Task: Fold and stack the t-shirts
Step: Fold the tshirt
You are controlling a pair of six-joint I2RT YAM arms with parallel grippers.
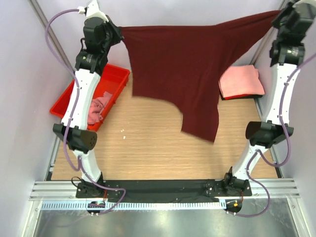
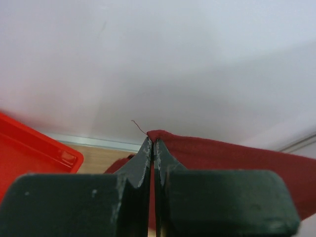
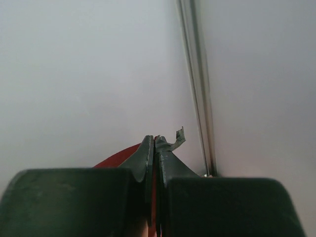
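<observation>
A dark maroon t-shirt [image 1: 182, 69] hangs spread in the air between both arms, its lower part drooping over the wooden table [image 1: 148, 148]. My left gripper [image 1: 120, 32] is shut on its upper left corner; in the left wrist view the cloth [image 2: 222, 158] pokes out past the closed gripper [image 2: 153, 140]. My right gripper [image 1: 277, 15] is shut on the upper right corner; a sliver of maroon cloth [image 3: 116, 159] shows beside the closed gripper [image 3: 154, 138]. A folded salmon-pink t-shirt [image 1: 241, 81] lies at the back right. A crumpled dusty pink t-shirt [image 1: 98, 108] lies in the red tray [image 1: 116, 79].
The red plastic tray stands at the left, partly behind the left arm, and its corner [image 2: 34, 148] shows in the left wrist view. Pale walls close the back and sides. A metal rail [image 1: 163, 190] runs along the near edge.
</observation>
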